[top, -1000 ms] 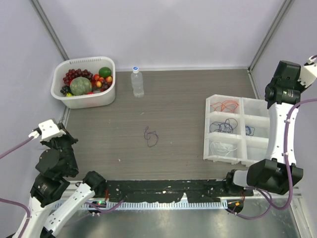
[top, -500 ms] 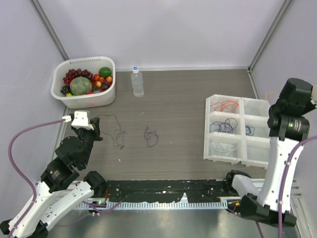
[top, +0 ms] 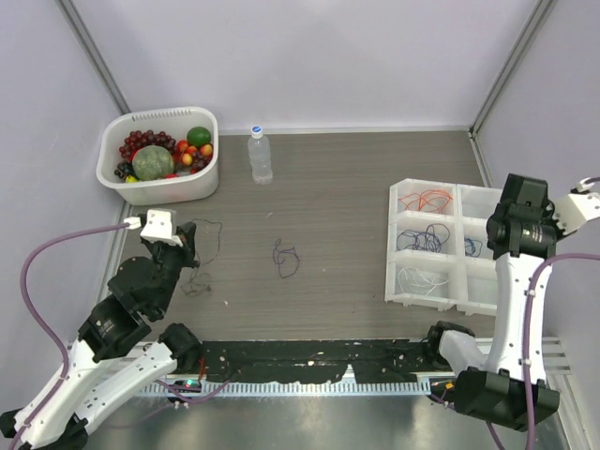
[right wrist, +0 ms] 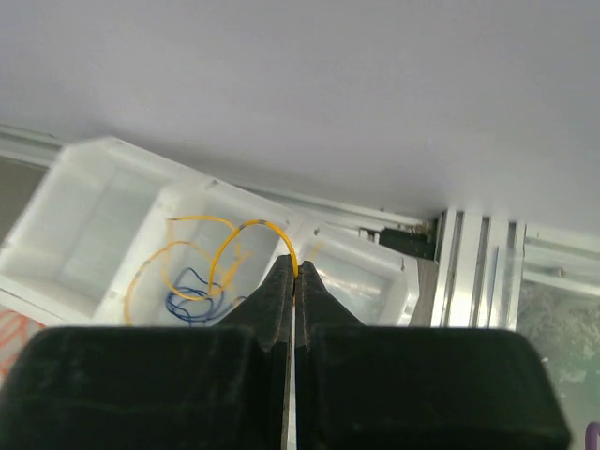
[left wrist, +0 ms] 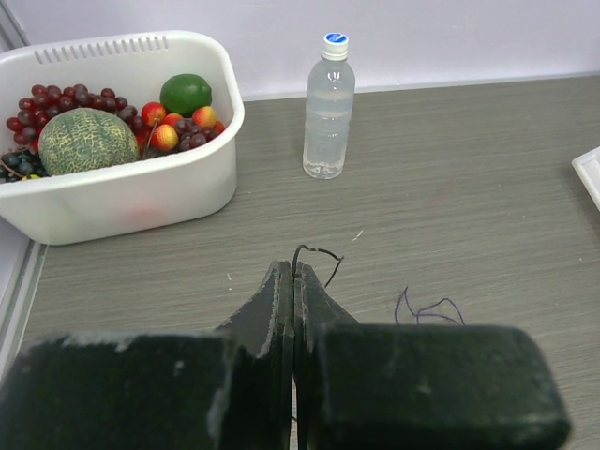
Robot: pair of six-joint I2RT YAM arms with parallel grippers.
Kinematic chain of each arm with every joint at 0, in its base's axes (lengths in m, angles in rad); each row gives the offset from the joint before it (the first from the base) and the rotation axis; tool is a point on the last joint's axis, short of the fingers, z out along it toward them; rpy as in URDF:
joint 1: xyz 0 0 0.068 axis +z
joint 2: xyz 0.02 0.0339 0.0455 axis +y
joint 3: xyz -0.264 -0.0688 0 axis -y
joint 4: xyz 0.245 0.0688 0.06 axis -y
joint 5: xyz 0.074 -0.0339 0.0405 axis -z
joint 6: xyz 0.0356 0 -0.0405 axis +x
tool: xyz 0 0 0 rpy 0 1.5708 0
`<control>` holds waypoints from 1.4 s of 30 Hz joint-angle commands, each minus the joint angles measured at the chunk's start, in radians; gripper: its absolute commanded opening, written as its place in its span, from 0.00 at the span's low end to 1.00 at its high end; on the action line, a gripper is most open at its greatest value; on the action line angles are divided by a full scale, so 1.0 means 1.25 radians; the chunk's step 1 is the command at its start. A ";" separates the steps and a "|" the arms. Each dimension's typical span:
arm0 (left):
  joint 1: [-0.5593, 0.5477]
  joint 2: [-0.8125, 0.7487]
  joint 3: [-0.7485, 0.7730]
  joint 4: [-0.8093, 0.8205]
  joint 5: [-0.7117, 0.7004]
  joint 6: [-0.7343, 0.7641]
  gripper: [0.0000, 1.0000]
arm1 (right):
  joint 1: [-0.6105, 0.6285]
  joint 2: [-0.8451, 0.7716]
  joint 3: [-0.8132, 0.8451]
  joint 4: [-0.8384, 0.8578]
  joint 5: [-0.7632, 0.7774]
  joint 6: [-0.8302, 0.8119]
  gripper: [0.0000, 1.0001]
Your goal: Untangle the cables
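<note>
Both arms had shifted since the frame before. The left gripper (left wrist: 293, 272) had drawn the black cable (left wrist: 315, 251) in from its spread across the table (top: 356, 187), so that its loops sat closer to the fingers. The right gripper (right wrist: 296, 267) had swung lower and leftwards over the tray (top: 391, 246).

We saw the left jaws pressed together on the black cable, a short bend of it sticking out above the tips. The right jaws were likewise clamped tight, pinching a yellow cable (right wrist: 228, 246). Its loops trailed down into a tray compartment that also held a blue cable (right wrist: 187, 302).

One purple cable (top: 286, 258) lay loose on the table between the arms, apart from both grippers. In the tray's left column we found orange-red cables (top: 428, 199) in the far compartment, dark blue cables (top: 422, 239) in the middle one and white cables (top: 419, 278) in the near one.

A fruit basket (top: 155, 194) and a bottle (top: 260, 155) stood at the table's far left, well apart from the tray.
</note>
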 commanded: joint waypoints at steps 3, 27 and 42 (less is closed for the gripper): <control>-0.006 0.011 0.036 0.010 -0.003 0.014 0.00 | -0.006 0.015 -0.092 -0.064 0.101 0.203 0.01; -0.008 0.083 0.047 0.022 0.008 -0.040 0.00 | -0.023 -0.073 0.000 -0.321 0.101 0.323 0.01; -0.006 0.092 0.051 0.014 -0.003 -0.053 0.00 | -0.022 -0.007 -0.232 -0.149 0.029 0.320 0.07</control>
